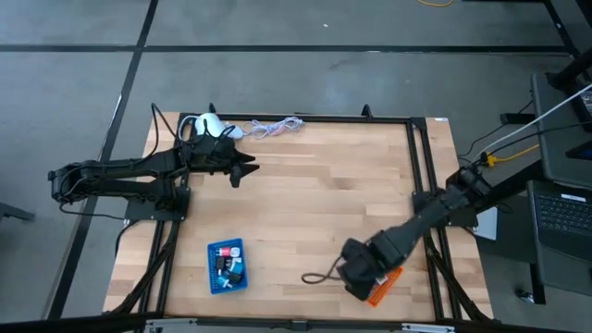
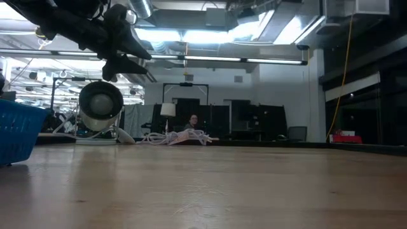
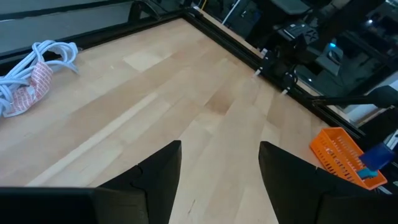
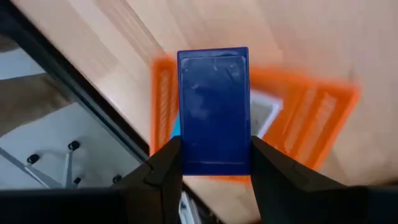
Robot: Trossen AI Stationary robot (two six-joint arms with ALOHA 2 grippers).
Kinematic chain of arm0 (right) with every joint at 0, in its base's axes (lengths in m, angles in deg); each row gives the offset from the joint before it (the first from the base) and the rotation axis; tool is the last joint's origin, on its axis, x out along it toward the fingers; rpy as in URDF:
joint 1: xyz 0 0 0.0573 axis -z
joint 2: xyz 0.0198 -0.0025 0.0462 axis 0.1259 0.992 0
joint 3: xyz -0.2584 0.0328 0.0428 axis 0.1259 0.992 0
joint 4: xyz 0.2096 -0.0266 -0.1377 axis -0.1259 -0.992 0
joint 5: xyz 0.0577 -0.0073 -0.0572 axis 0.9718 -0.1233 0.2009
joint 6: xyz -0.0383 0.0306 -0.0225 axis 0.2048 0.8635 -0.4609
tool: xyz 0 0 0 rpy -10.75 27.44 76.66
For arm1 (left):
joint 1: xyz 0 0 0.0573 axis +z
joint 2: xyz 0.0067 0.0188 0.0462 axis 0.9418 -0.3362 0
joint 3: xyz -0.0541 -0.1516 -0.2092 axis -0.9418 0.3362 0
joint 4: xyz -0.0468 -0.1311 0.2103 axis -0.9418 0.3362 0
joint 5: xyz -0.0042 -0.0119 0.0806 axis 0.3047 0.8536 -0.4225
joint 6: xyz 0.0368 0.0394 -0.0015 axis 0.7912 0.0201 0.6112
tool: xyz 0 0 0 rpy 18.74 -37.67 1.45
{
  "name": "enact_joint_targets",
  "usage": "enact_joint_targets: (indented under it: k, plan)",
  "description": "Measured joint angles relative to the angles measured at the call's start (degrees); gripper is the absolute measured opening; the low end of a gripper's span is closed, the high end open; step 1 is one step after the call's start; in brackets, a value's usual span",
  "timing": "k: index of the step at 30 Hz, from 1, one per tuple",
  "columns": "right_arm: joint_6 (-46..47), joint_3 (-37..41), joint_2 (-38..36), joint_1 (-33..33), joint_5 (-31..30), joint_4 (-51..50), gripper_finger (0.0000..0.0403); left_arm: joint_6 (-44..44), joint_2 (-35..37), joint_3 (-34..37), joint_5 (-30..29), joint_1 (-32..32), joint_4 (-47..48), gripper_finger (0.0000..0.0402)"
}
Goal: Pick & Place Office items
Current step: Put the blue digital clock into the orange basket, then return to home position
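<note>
My right gripper (image 1: 356, 276) is at the table's near right, over the orange mesh tray (image 1: 384, 289), and is shut on a flat dark-blue rectangular piece (image 4: 214, 106). The tray (image 4: 311, 106) lies below the piece, with something white and light blue inside it. My left gripper (image 1: 246, 170) is open and empty, raised above the table's far left part (image 3: 221, 149). Several small office items lie in the blue mesh tray (image 1: 227, 266). My right gripper (image 4: 216, 144) pinches the blue piece by its two long edges, near the end closest to the wrist (image 4: 186, 157), between its two fingers. The fingers point down, along the piece's length. The piece sticks out past the fingertips toward the orange tray, lifted clear of it.
A white cylindrical lamp-like device (image 1: 208, 126) and its bundled white cord (image 1: 275, 127) lie at the far edge, behind my left arm. A thin black loop of my right gripper's own cable sticks out to its left. The table's middle is bare wood (image 1: 324, 203).
</note>
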Motion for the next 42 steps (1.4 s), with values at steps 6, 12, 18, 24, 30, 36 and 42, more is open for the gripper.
enact_joint_targets:
  k: [6, 12, 18, 24, 30, 36, 42]
  plan:
    - [9.54, 5.08, -0.02, -5.18, 2.79, 2.86, 0.0149, -0.42, 0.00, 0.00, 0.07, 0.00, 0.00, 0.0210]
    - [16.22, 10.51, -0.02, -7.43, 2.83, 12.21, 0.0149, -1.00, 0.00, 0.00, 0.11, 0.00, 0.02, 0.0210]
    - [16.54, 11.09, -0.03, -6.90, -3.37, 13.93, 0.0177, -1.51, 0.00, 0.02, 0.13, 0.00, 0.00, 0.0210]
    - [16.23, 11.05, -0.24, -6.64, -5.35, 13.81, 0.0263, -2.15, 0.00, 0.00, 0.01, 0.02, 0.00, 0.0210]
    - [16.32, 10.49, -0.33, -6.36, -3.74, 12.73, 0.0296, -3.65, 0.00, 0.00, -0.95, 1.43, -0.03, 0.0210]
    - [15.18, 8.55, -0.42, -5.48, 6.59, 10.10, 0.0301, -13.24, 0.74, 0.01, -4.67, 3.42, -0.37, 0.0210]
    - [14.66, 8.54, -0.46, -5.44, 7.84, 10.41, 0.0301, -15.35, 1.09, 0.00, -4.85, 4.11, 0.35, 0.0210]
